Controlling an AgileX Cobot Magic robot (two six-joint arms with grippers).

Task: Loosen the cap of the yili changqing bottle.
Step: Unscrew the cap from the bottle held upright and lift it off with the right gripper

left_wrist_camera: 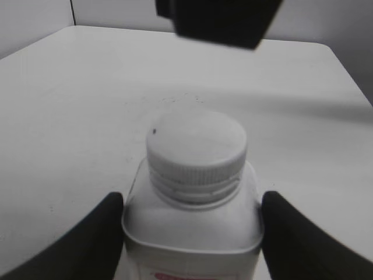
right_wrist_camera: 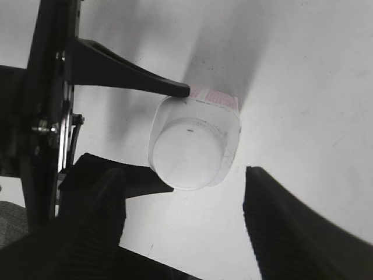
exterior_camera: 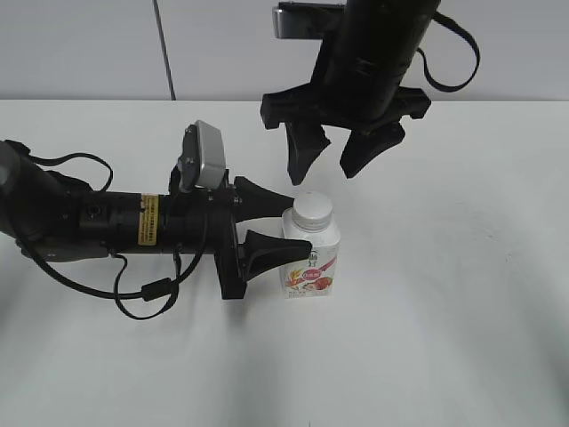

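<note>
The yili changqing bottle (exterior_camera: 311, 267) stands upright on the white table, with its red-pink label facing the front. Its white ribbed cap (exterior_camera: 313, 209) is on the neck. My left gripper (exterior_camera: 300, 224) reaches in from the left and is shut on the bottle's body below the shoulders. In the left wrist view its fingers (left_wrist_camera: 192, 233) press both sides of the bottle (left_wrist_camera: 192, 224) under the cap (left_wrist_camera: 196, 149). My right gripper (exterior_camera: 331, 167) hangs open above and just behind the cap, not touching it. In the right wrist view the open jaws (right_wrist_camera: 192, 227) sit beside the cap (right_wrist_camera: 187, 153).
The white table (exterior_camera: 444, 338) spreads around the bottle, with a grey wall behind. The left arm's black cable (exterior_camera: 147, 294) loops on the table at the left. The right arm's body (left_wrist_camera: 215, 20) shows above the bottle in the left wrist view.
</note>
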